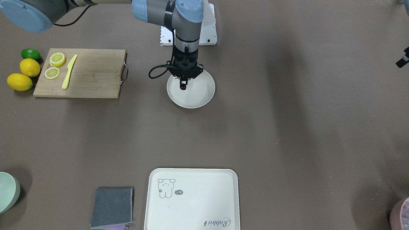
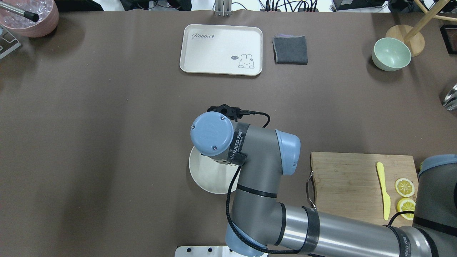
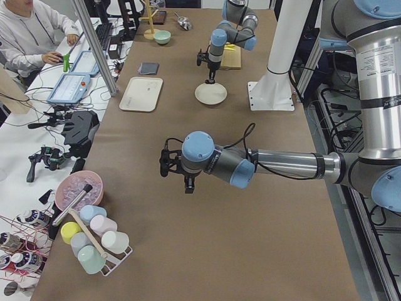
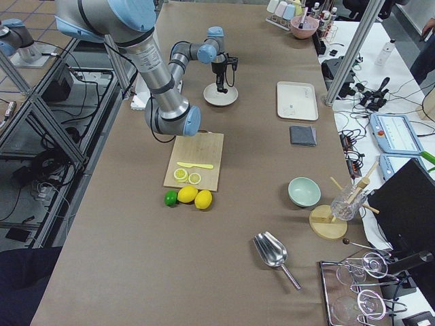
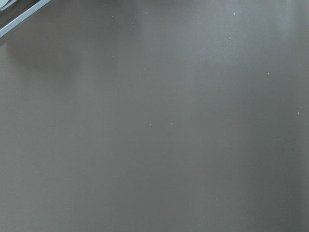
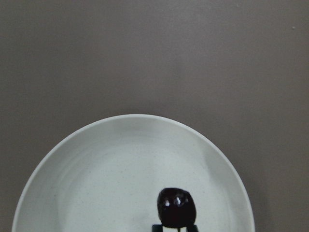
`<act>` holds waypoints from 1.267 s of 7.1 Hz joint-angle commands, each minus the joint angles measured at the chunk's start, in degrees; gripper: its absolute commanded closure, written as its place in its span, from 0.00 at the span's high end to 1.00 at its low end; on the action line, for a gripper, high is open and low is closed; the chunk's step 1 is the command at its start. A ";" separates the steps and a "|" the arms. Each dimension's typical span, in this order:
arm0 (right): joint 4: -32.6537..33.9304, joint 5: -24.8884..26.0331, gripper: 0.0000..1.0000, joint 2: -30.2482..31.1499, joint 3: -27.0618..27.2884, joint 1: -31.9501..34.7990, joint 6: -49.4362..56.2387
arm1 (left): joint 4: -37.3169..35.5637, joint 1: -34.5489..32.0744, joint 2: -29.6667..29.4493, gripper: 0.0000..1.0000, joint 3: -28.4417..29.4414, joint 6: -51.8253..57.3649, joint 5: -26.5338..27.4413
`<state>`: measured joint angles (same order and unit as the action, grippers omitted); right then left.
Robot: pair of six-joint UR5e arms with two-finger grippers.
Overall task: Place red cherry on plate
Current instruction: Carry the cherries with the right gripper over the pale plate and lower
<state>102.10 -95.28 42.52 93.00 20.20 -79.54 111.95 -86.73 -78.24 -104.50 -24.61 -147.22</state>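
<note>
Over the plate point(image 1: 200, 95), the right gripper point(image 1: 183, 83) is closed on the cherry point(image 1: 183, 86), which hangs at its fingertips just above the pale surface and seems not yet set down. Tiny, light, glossy and round, the cherry will likely slip or roll once let go, so it wants a light pinch across its round body and a low, gentle release. The left gripper point(image 3: 190, 185) hangs well apart from the plate, and I cannot tell whether it is open or closed.
</note>
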 commanded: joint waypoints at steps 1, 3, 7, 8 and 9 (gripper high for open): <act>-1.29 1.49 0.00 -1.12 -3.16 -1.56 -0.35 | -0.07 -0.01 -0.07 0.97 0.00 0.00 0.00; -3.57 2.72 0.00 -1.03 -5.63 -2.88 -0.52 | -0.07 0.07 -0.07 0.97 0.08 -0.09 0.00; -3.75 3.00 1.00 -0.95 -5.72 -3.06 -0.79 | -0.24 0.07 -0.16 0.98 0.26 -0.09 0.00; -3.75 2.91 1.00 -0.95 -5.64 -3.06 -0.70 | -0.24 0.07 -0.16 0.97 0.26 -0.09 0.00; -3.58 2.82 1.00 -0.95 -5.29 -3.06 -0.70 | -0.24 0.07 -0.16 0.97 0.17 0.00 0.00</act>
<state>98.39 -92.37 41.57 87.42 17.14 -80.25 111.71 -86.66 -78.40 -104.27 -24.68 -147.22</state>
